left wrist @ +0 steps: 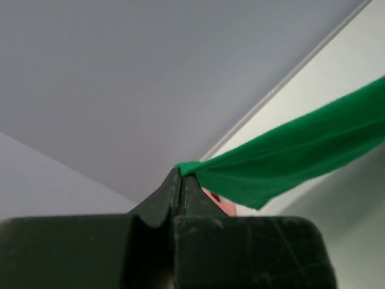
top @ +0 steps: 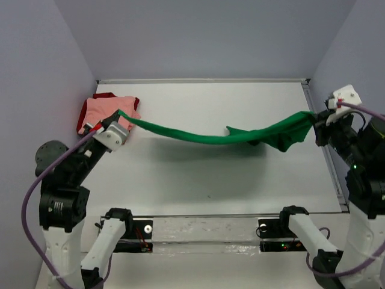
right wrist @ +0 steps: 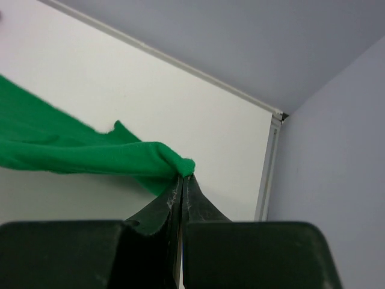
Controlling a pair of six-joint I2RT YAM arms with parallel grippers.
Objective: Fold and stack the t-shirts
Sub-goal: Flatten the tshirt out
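I'm holding the soft, sagging green t-shirt (top: 198, 137) between my left gripper (left wrist: 179, 172) and right gripper (right wrist: 182, 176), both pinching its opposite edges.

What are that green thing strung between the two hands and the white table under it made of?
Green shirt: soft matte cloth, probably a cotton-like knit. It sags, bunches and creases, and its edge looks slightly fuzzy in the wrist views. Table: a hard, flat, smooth white surface, mostly matte, perhaps laminate or painted board. The look alone does not settle which.
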